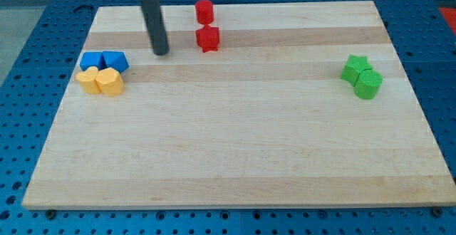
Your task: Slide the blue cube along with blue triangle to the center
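Camera view: no claw on this rig, so no claw state to tell. My tip (161,51) sits upper left of frame, just right of & apart from the blue cube (91,60) & blue triangle (115,61), which touch w/ yellow blocks (100,81) below. Both well left of desk (228,164) center; prob. must get round their left side to push.

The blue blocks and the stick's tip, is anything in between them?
No. In the camera view, only bare wood lies between my tip and the blue blocks.
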### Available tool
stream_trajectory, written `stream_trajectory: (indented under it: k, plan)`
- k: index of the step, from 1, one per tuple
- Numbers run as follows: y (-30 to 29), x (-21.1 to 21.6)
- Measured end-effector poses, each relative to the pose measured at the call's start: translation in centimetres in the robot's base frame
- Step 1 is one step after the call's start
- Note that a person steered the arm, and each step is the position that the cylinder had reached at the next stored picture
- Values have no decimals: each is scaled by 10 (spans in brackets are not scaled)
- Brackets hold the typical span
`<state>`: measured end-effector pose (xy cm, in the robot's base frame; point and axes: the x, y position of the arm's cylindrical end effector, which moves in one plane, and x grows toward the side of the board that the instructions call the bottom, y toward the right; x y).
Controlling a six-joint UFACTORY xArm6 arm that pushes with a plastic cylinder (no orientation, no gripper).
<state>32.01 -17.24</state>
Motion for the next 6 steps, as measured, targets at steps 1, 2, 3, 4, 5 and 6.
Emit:
stream_trajectory:
  k: [1, 2, 3, 4, 5, 6]
  plan:
    - [-74, -11]
    - [-131, -4]
    - [-132, -1]
    - [-132, 18]
    - [-132, 35]
    - [-132, 41]
